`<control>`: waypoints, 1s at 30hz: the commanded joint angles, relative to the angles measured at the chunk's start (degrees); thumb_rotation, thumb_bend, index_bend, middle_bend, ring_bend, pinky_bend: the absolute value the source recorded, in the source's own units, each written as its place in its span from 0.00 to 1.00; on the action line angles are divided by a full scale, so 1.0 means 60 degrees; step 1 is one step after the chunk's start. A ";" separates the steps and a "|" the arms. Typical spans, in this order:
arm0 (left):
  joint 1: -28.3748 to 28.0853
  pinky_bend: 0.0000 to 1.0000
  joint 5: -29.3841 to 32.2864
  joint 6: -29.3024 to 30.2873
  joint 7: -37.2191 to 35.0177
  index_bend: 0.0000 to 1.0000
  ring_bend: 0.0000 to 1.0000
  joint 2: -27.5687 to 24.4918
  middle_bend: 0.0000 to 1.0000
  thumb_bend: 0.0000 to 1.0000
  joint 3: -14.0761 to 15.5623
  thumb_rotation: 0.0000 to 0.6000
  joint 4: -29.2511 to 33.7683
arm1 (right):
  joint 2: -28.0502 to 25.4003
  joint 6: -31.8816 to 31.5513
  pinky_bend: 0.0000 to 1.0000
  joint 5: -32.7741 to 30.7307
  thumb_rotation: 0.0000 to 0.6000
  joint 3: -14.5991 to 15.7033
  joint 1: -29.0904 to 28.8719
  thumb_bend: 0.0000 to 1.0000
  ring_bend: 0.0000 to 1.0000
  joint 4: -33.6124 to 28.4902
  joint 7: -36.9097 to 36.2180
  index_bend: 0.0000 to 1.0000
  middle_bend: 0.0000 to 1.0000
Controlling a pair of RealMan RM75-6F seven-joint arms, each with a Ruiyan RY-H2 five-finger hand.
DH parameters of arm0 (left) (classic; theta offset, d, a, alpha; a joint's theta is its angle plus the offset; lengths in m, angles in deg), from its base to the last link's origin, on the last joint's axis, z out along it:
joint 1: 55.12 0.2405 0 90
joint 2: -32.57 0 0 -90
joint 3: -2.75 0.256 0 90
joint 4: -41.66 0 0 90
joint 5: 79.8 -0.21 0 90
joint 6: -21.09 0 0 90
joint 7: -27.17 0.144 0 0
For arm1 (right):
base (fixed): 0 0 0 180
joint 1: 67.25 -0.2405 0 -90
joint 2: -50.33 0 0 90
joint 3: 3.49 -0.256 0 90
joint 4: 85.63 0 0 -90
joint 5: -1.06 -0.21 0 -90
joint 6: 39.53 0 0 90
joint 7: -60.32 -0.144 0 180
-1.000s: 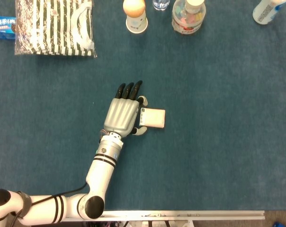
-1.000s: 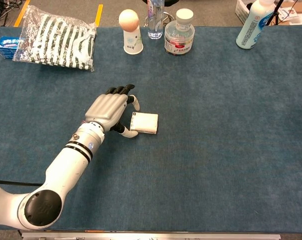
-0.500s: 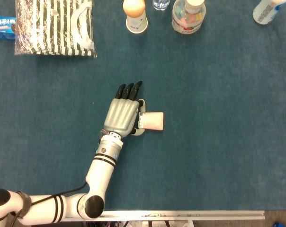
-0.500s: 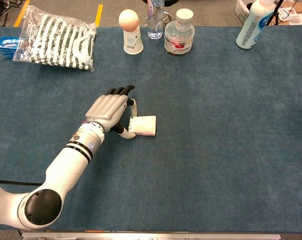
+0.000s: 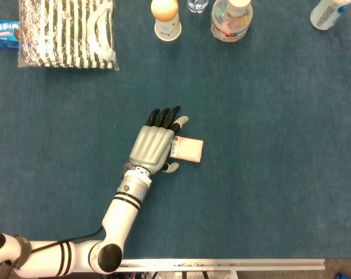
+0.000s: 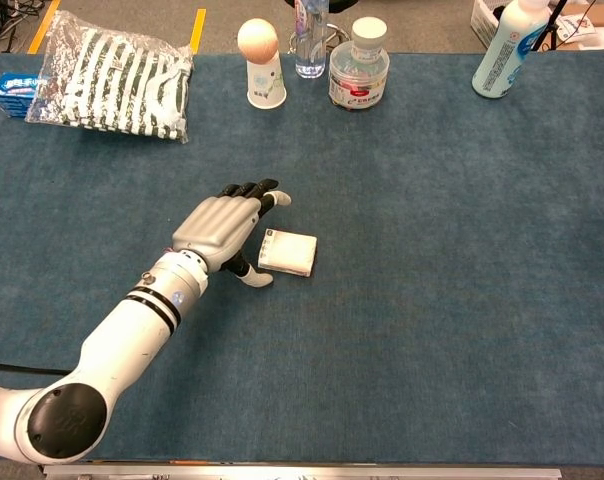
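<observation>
Head view: small white pack (image 5: 189,150) lying flat mid-counter (image 5: 268,174), just right of left hand (image 5: 154,146). Hand open, fingers spread, holding nothing, maybe brushing pack's edge, hard to tell. Striped bag (image 5: 67,32), cup (image 5: 165,19), jar (image 5: 231,20) far back.

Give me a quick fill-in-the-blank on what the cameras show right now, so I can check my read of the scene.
1. The left hand lies with its fingers spread beside a small ____ packet.
2. The packet lies on the ____ tabletop.
3. The bag at the far left edge has a ____ pattern.
4. The paper cup has an ____ sitting on top.

Missing words: white; blue; striped; egg
</observation>
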 commanded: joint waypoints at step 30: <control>0.1301 0.09 -0.5823 0.2306 -0.1958 0.36 0.00 -0.6432 0.03 0.14 0.2595 1.00 0.3245 | 0.0164 0.0366 0.12 -0.0178 1.00 0.0072 -0.0129 0.00 0.04 0.0010 0.0429 0.35 0.27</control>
